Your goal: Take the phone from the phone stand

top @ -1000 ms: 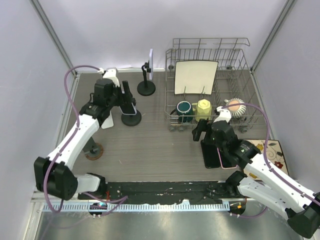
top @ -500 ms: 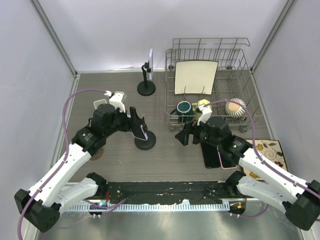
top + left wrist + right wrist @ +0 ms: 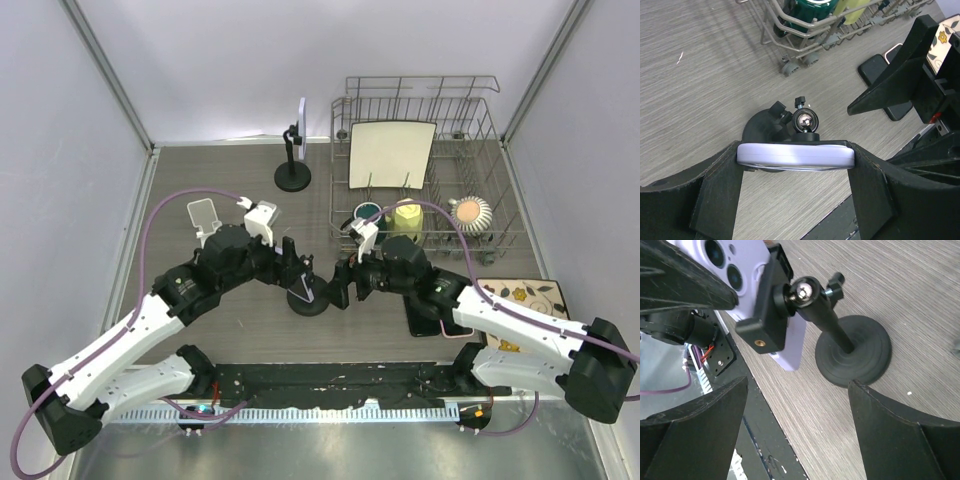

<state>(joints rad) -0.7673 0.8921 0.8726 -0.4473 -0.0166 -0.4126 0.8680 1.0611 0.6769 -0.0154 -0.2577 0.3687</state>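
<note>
Two grippers at the stand (image 3: 852, 357), on the table (image 3: 310, 215) near its front edge. My left gripper (image 3: 796, 152) clamps the phone (image 3: 794, 347) across its short width. Phone sits in the stand's clamp, long axis roughly upright, leaning, lens end up, back facing my right gripper (image 3: 799, 382). Right jaws wide, just beside the stand.

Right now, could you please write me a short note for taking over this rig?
The left pincer is shut on the phone. The right pincer is open, facing the stand, not touching it. The phone sits in the stand's clamp, front middle of the table. Done: phone grasped. Left: pull it free of the clamp, perhaps steadying the stand with the right pincer.
</note>
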